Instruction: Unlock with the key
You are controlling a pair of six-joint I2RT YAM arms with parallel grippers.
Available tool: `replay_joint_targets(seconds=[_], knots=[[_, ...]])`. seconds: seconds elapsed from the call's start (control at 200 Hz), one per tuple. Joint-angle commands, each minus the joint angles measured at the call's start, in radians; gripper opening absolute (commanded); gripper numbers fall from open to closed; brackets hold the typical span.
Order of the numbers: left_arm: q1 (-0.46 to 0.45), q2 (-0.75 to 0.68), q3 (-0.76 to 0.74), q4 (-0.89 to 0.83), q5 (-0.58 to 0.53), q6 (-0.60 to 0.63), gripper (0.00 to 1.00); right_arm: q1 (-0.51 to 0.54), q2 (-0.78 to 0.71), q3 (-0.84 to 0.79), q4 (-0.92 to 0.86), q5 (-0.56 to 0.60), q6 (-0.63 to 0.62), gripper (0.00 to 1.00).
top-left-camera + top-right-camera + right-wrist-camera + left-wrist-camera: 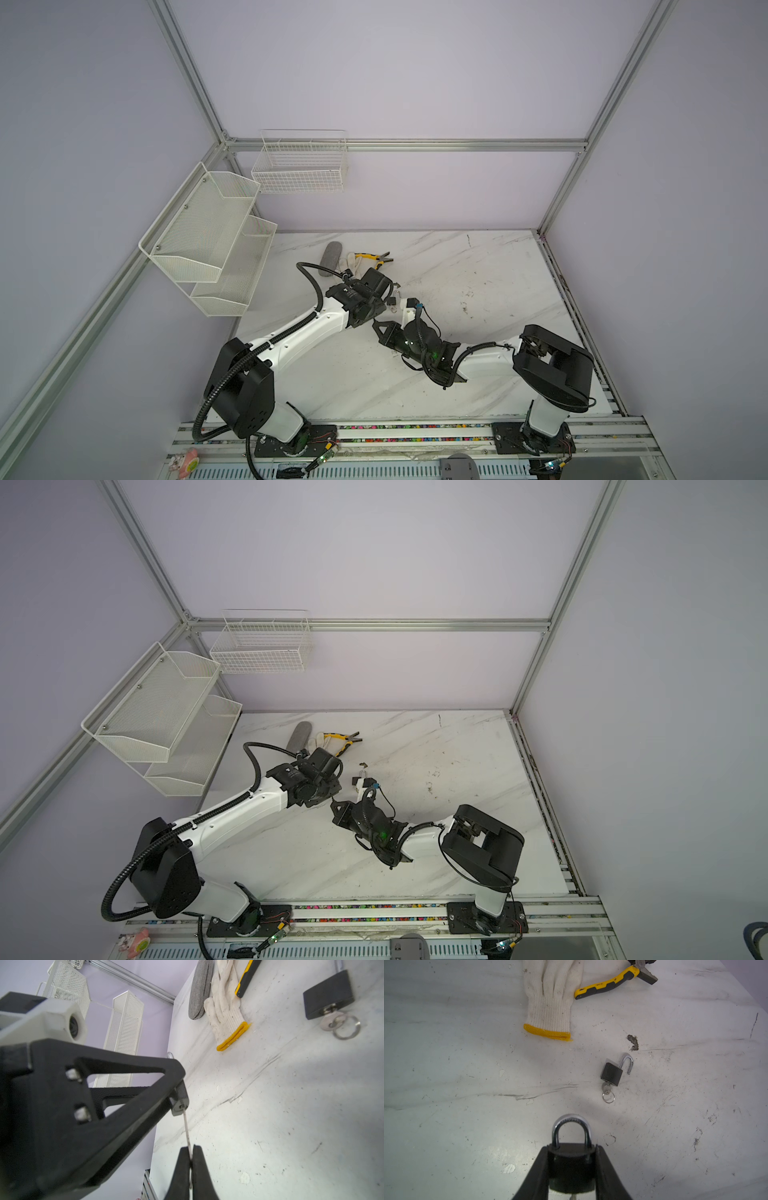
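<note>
"Is it open yet?"

"No. The left gripper (572, 1148) squeezes the padlock (571, 1169) by its sides, up over the table (467, 1084), nearer the left edge. Its loop (572, 1121) is shut."

"And the key (186, 1126)?"

"The right gripper (191, 1153) pinches it tight, tip in the keyhole (181, 1106). I think turning is left."

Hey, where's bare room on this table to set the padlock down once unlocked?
Widest bare table lies between the small open padlock and the right edge. The strip along the front edge is free. Crowded: the back left, with glove, pliers and grey pouch, and the middle, where left gripper and right gripper hold padlock and key.
</note>
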Motion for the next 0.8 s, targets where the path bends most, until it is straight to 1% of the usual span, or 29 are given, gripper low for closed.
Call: replay_joint_targets(seconds=[0.0, 0.105, 0.28, 0.49, 0.595, 0.66, 0.795], knots=[[-0.002, -0.027, -0.029, 0.015, -0.004, -0.005, 0.00, 0.001, -0.028, 0.028, 0.018, 0.043, -0.011, 0.00], [-0.002, -0.027, -0.028, 0.015, -0.001, -0.005, 0.00, 0.001, -0.030, 0.036, -0.006, 0.045, -0.016, 0.00], [-0.003, -0.033, -0.023, 0.014, 0.005, -0.002, 0.00, -0.001, 0.008, 0.027, -0.002, 0.031, 0.024, 0.00], [-0.005, -0.042, -0.034, 0.014, -0.001, 0.000, 0.00, -0.010, -0.012, 0.029, -0.054, 0.062, 0.039, 0.00], [-0.005, -0.046, -0.030, 0.014, 0.001, -0.001, 0.00, -0.010, -0.012, 0.032, -0.060, 0.064, 0.026, 0.00], [-0.008, -0.041, -0.023, 0.015, 0.017, 0.001, 0.00, -0.011, -0.006, 0.058, -0.099, 0.074, 0.005, 0.00], [-0.021, -0.041, -0.010, 0.022, 0.052, -0.007, 0.00, -0.011, 0.002, 0.066, -0.061, 0.076, -0.012, 0.00]])
